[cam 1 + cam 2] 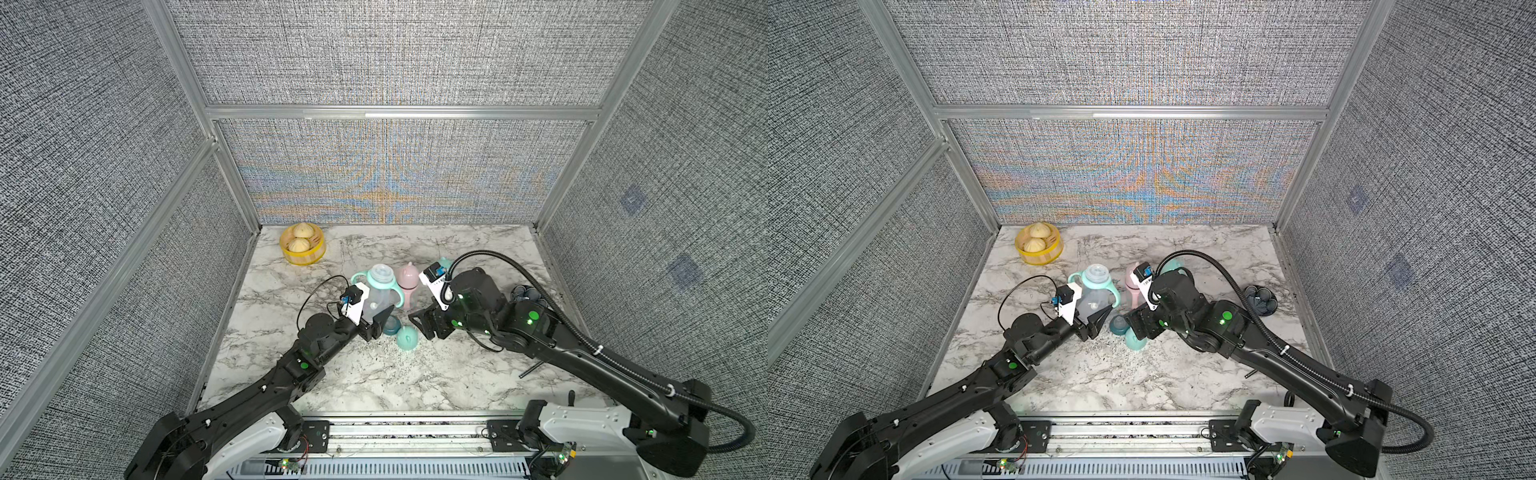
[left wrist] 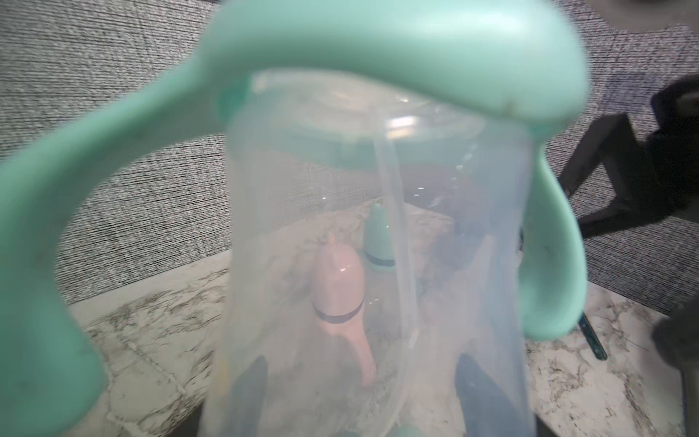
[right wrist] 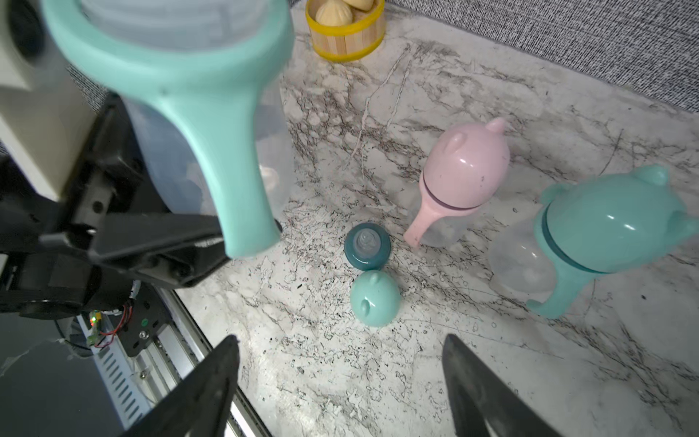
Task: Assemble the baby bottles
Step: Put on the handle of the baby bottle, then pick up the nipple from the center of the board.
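Observation:
My left gripper (image 1: 374,314) (image 2: 363,378) is shut on the lower body of a clear baby bottle (image 1: 380,293) (image 2: 378,227), held tilted above the table. Its mint looped handles (image 2: 56,265) sit round the open neck. A teal nipple collar (image 1: 391,325) (image 3: 367,246) and a mint eared dome cap (image 1: 407,337) (image 3: 375,299) rest on the marble, touching each other. My right gripper (image 1: 419,324) (image 3: 340,340) hangs open and empty just beside them. A pink capped bottle (image 1: 408,286) (image 3: 465,170) and a mint capped bottle (image 3: 605,227) stand behind.
A yellow basket with buns (image 1: 302,249) sits at the back left corner. A dark patterned bowl (image 1: 1260,300) lies at the right, partly behind my right arm. A thin dark rod (image 1: 531,369) lies near the front right. Fabric walls enclose three sides.

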